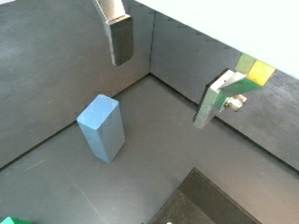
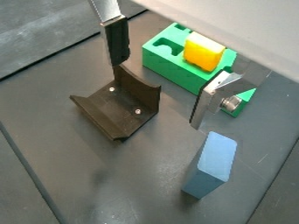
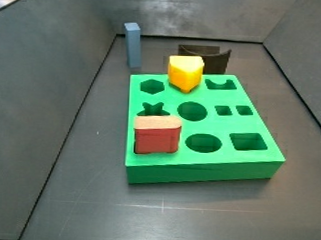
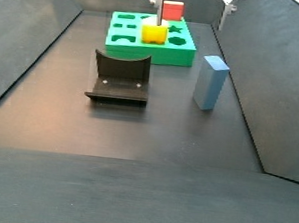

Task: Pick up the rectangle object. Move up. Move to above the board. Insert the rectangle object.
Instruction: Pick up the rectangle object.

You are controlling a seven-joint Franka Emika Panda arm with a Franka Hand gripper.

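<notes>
Gripper (image 1: pixel 170 74) hangs in the air with its two silver fingers spread wide and nothing between them; in a wrist view one finger (image 1: pixel 121 39) sits at upper centre and the other at right of centre. In another wrist view the same released gripper (image 2: pixel 163 74) frames the floor beneath it. The rectangle object (image 1: pixel 101 128), a slim blue-grey block, stands upright on the dark floor, left of centre in one wrist picture and at lower right in the other (image 2: pixel 212 165), apart from both fingers. In a side view it stands right of centre (image 4: pixel 211 82), near the right wall; in another it (image 3: pixel 132 44) is at the upper left, behind the board. The board (image 3: pixel 202 159), a thick green slab with shaped holes, fills the middle of that view, carrying a red block (image 3: pixel 156 136) near its front left and a yellow wedge-topped block (image 3: pixel 187 72) toward its back. The fixture (image 4: pixel 120 76), a dark bracket, stands left of the blue-grey block and in front of the board (image 4: pixel 172 55).
</notes>
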